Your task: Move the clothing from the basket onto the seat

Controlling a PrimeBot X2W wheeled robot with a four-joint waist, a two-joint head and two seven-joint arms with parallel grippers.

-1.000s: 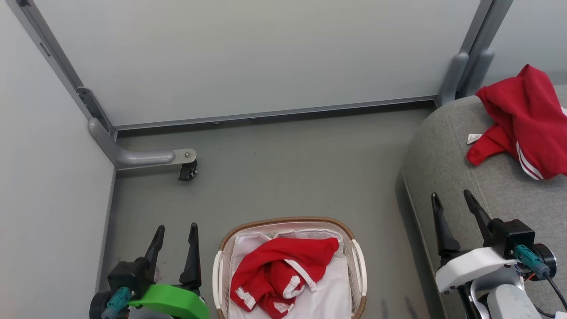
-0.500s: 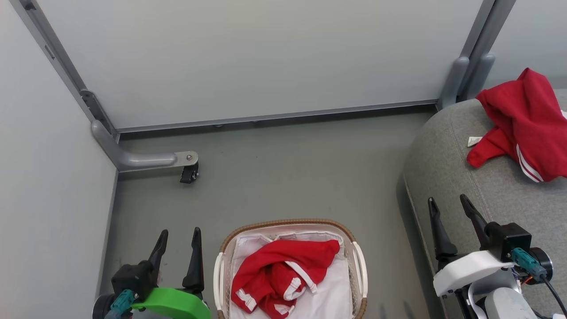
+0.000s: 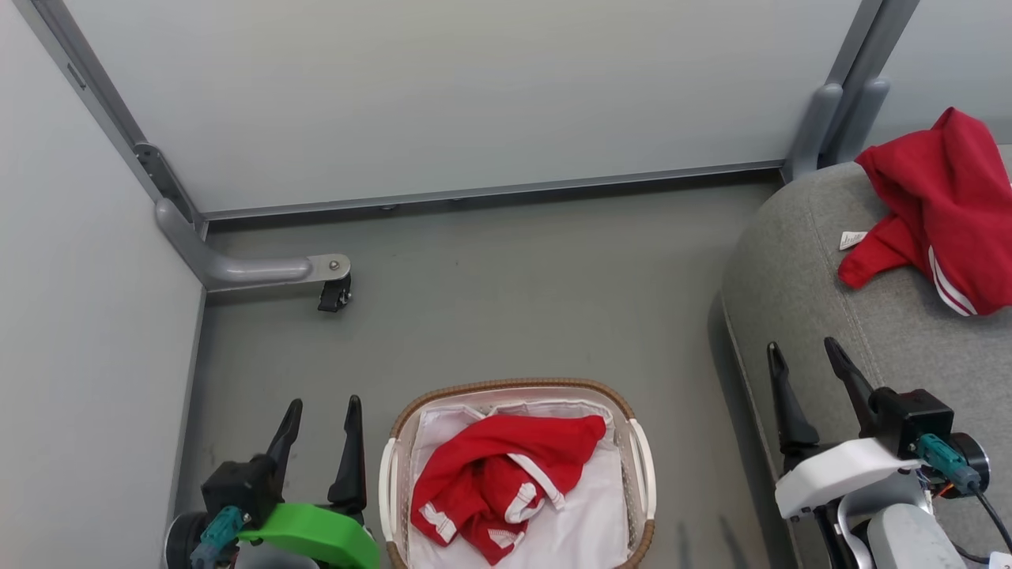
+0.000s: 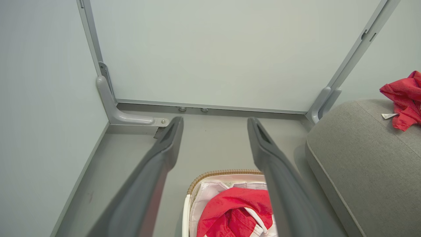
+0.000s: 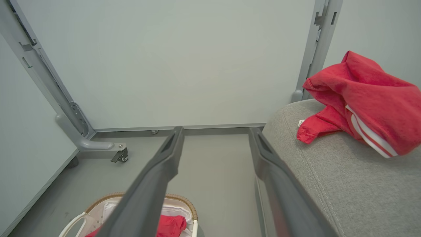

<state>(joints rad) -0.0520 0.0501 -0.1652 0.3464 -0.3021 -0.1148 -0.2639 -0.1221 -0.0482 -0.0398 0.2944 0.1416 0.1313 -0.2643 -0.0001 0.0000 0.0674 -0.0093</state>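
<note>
Seen from the head camera, a small oval white basket [image 3: 514, 385] with a brown woven rim sits on the grey floor [image 3: 514, 300] at 6 o'clock. Inside it, on a white liner [image 3: 589, 521], lies a crumpled red garment [image 3: 490, 474] with white stripe trim and white lettering.

At 3 o'clock the rounded corner of a large grey fabric seat [image 3: 791, 261] comes in from the right edge. The basket stands apart from it, with bare floor between them. Toward 2 o'clock a second red garment [image 3: 949, 197] lies heaped on the seat, with white stripes along one edge. A small white label [image 3: 852, 239] rests on the cushion just beside its sleeve.

The left gripper [image 3: 324, 405], with a green wrist cover, is at 7 o'clock over the floor, just beside the basket's left handle. Its two dark fingers are spread apart and empty. The right gripper [image 3: 802, 346], with a white wrist cover, is at 4 o'clock over the seat's near edge. Its fingers are likewise parted, with nothing between them. Both grippers are clear of the clothing.

In the left wrist view, the basket and its red garment sit at 6 o'clock, between that gripper's widely parted fingers.

At 12 o'clock in the head view stands a pale grey wall panel [image 3: 474, 95] in a metal frame. At 10 o'clock a frame foot with a small black caster [image 3: 332, 294] rests on the floor
</note>
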